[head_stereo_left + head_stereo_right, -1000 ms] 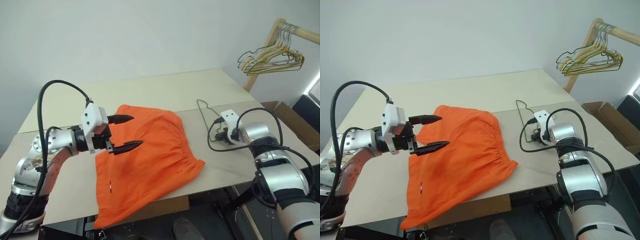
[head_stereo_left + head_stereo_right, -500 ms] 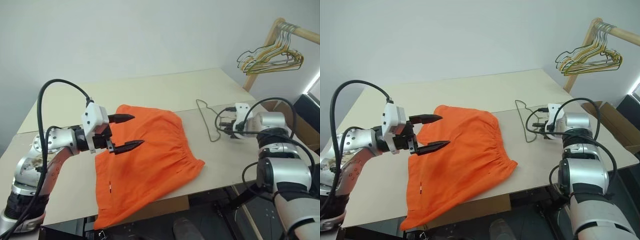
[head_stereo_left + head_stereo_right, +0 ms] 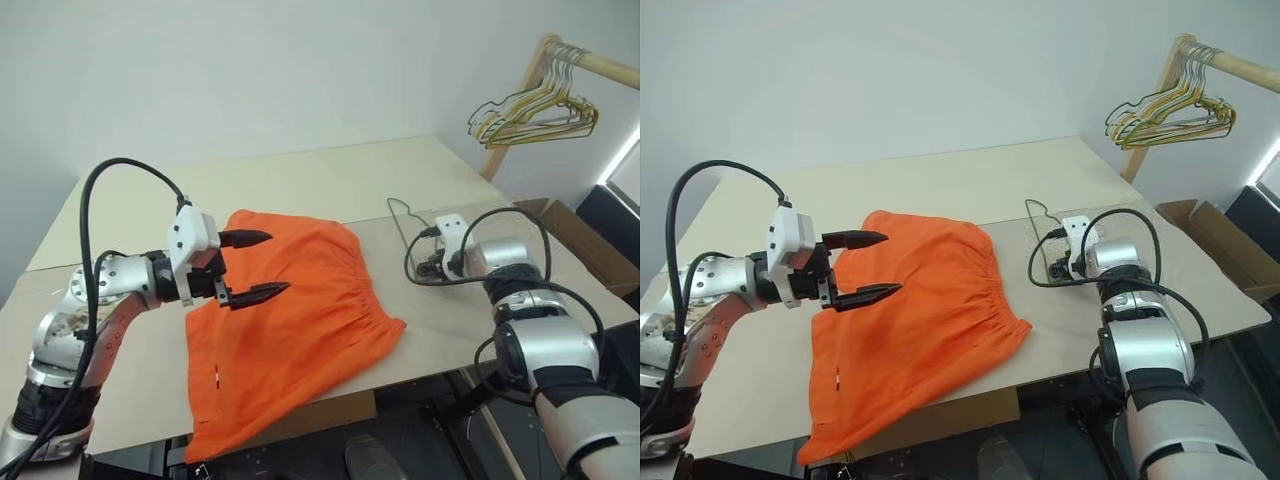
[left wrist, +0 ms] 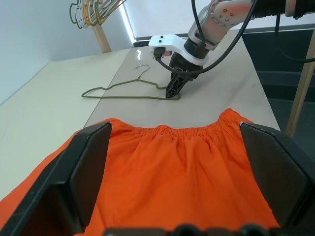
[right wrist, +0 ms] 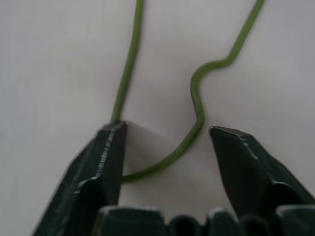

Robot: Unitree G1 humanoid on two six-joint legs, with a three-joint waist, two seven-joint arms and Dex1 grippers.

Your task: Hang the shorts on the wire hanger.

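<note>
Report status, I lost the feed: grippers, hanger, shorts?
Right gripper open, tips down around the hanger corner on the table. Left gripper open above the shorts. Nothing hung, nothing blocking.

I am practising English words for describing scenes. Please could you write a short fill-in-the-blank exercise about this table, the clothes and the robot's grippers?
1. The shorts lying on the table are bright ______.
2. The right gripper has its fingers ______, one on each side of a bend of the wire hanger.
3. The left gripper hovers open above the ______.
4. The bunch of hangers hangs from a ______ rail.

Missing words: orange; open; shorts; wooden
</note>
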